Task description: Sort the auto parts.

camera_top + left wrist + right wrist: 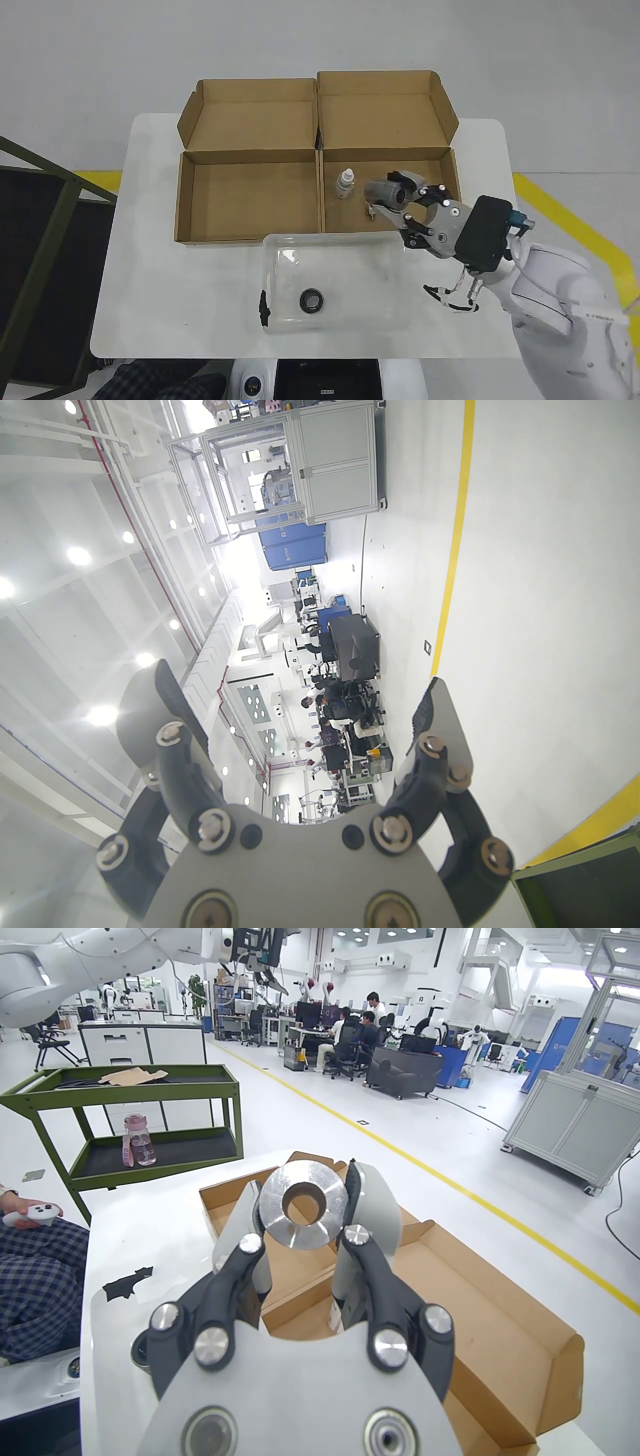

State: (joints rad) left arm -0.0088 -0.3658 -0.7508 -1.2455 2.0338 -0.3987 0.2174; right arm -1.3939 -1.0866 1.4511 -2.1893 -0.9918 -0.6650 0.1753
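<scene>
right gripper (304,1190): fingers closed on the metal part (384,191), one finger on each side – firm hold, nothing else in it
metal part: short silver cylinder with a round bore through it, bore facing the wrist camera; held over the right box (345,216), toward that box's front half
left gripper (300,685): fingers spread wide, nothing between them; pointed out at the room
right box: open cardboard box on the table (150,200), lid flap laid back behind it; small white bottle (344,183) stands inside near its left wall, just beside the held part but not touching it as far as the top view shows
left box (245,200): same kind of cardboard box, side by side with the right box, walls touching; bare cardboard floor
clear bin (330,240): transparent plastic tub in front of both boxes, near the table's front edge – black ring (312,299) lies flat on its floor, left of centre
black patch (264,305): on the bin's left wall; cannot tell what it is
right arm: comes in from the table's right side
</scene>
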